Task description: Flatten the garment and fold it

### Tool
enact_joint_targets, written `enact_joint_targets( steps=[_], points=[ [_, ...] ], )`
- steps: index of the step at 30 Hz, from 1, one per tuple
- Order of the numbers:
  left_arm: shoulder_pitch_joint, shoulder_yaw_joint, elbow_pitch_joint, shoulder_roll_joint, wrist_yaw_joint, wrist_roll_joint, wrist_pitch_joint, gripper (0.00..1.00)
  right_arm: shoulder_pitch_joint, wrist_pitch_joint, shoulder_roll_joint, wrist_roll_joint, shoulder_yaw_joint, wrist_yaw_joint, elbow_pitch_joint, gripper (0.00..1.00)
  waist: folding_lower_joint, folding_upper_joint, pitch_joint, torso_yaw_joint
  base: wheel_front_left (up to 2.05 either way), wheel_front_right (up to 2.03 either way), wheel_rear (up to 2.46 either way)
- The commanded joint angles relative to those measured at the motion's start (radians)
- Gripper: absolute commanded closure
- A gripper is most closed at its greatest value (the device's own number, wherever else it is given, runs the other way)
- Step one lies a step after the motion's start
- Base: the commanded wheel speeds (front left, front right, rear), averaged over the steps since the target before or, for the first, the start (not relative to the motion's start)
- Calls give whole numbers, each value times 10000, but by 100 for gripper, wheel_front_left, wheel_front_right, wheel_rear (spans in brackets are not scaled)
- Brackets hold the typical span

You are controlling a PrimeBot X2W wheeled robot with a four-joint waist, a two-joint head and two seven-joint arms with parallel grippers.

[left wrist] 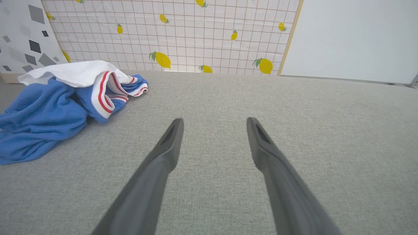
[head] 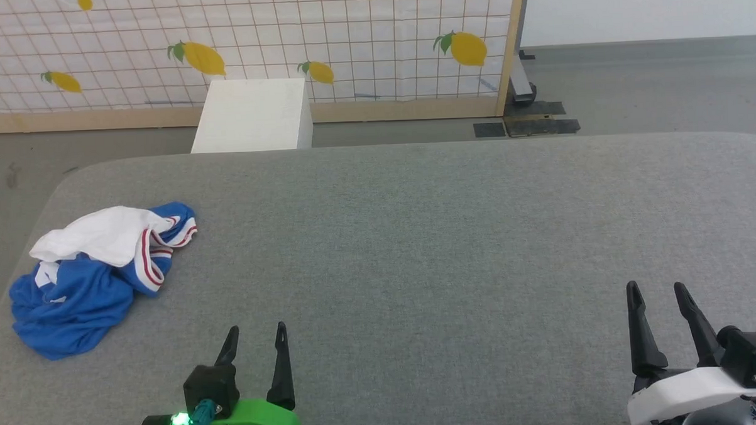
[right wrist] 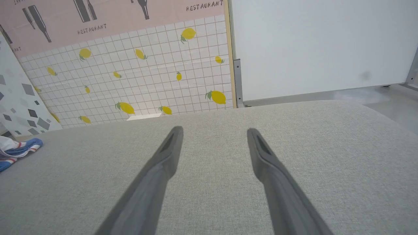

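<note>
Still unfolded, the garment (head: 97, 279) lies crumpled, blue under white; left gripper (head: 254, 335) and right gripper (head: 657, 291) gape empty.

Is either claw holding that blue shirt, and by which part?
Nothing is held. The left gripper and right gripper are open, apart from the garment.

Noted in right wrist view: "RESTAURANT" in dark capitals, legible twice in full on pink wall panel (right wrist: 114, 16), beside printed bottle silhouettes (right wrist: 83, 9). Further lettering at panel's left edge cut off, unreadable.
</note>
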Motion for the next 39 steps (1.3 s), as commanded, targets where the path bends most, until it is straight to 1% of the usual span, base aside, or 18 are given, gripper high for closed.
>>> enact_joint_targets(
  steps=[1,5,11,19,20,29,34,39],
  points=[
    [-181,-34,59,-43,100,-102,-111,0,93,-122,8,-47,12,-10,51,0,0,0,1,86,0,0,0],
    [-229,-27,73,-34,135,-115,-192,0,79,-203,9,-113,20,-11,96,0,0,0,30,356,0,0,0],
    [-284,111,87,23,213,-166,-300,0,80,-312,9,-209,53,-11,207,0,0,0,-9,958,0,0,0],
    [-245,342,-108,109,276,-137,-300,0,17,-312,9,-361,385,-11,244,0,0,0,31,2132,0,0,0],
    [-223,393,-166,115,304,-134,-300,0,-66,-312,9,-410,550,-11,305,0,0,0,74,2581,0,0,0],
    [-131,539,-258,154,308,-167,-300,0,-358,-312,9,-498,1050,-11,596,0,0,0,89,3872,0,0,0],
    [-117,490,-138,258,235,-141,-300,0,-453,-312,9,-460,1234,-11,703,0,0,0,106,4493,0,0,0],
    [-108,422,-52,450,254,-26,-239,0,-561,-312,9,-415,1403,-11,806,0,0,0,115,4886,0,0,0]
  ],
)
